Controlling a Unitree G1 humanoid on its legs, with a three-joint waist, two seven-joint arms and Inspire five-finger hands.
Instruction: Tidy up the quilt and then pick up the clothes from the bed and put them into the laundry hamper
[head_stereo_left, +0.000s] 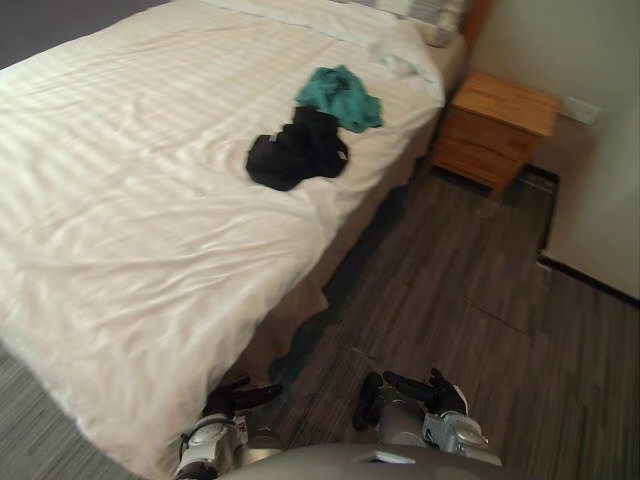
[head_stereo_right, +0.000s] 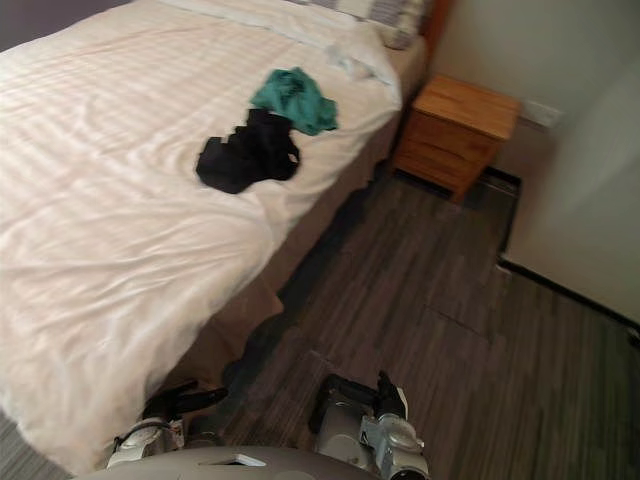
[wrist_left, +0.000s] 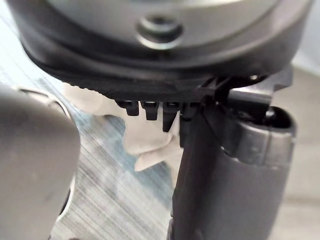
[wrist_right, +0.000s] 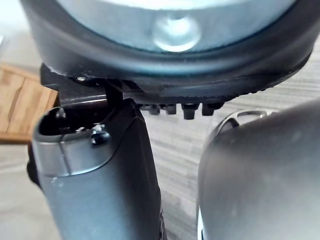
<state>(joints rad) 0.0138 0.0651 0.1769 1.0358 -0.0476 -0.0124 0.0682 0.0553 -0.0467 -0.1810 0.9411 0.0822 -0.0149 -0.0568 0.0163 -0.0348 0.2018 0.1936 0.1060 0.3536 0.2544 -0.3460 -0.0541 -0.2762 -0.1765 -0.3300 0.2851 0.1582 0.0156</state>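
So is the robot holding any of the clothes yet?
No, nothing is held. The left robot hand and right robot hand hang open low over the floor, while the black clothes and green clothes lie on the bed.

I see the white quilt (head_stereo_left: 130, 200) spread out, lightly creased, across the frame's left. At upper centre lies a crumpled black garment (head_stereo_left: 297, 150), with a bunched teal garment (head_stereo_left: 340, 97) touching its upper-right edge.
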